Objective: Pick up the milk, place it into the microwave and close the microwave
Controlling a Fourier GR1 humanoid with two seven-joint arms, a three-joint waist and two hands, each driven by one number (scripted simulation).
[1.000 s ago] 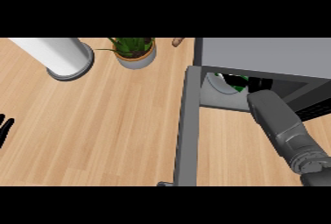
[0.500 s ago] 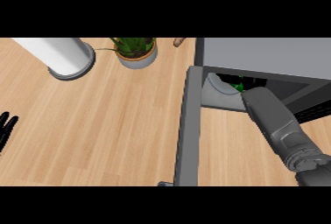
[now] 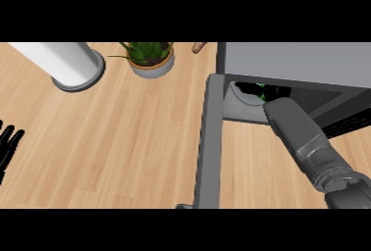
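Over the last second the right forearm has pushed slightly deeper into the microwave at two o'clock; its hand is hidden inside, so I cannot tell whether it grips. A green-and-white scrap in the cavity is probably the milk, so placing looks nearly done, closing not; the door stands open at centre. The left hand rests with straight fingers at nine o'clock. On the wooden counter: a white cylinder at eleven, a plant at twelve.

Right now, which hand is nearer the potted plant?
Right, though not close. The left hand rests at the counter's left edge, below and left of the potted plant. The right hand is hidden inside the microwave.
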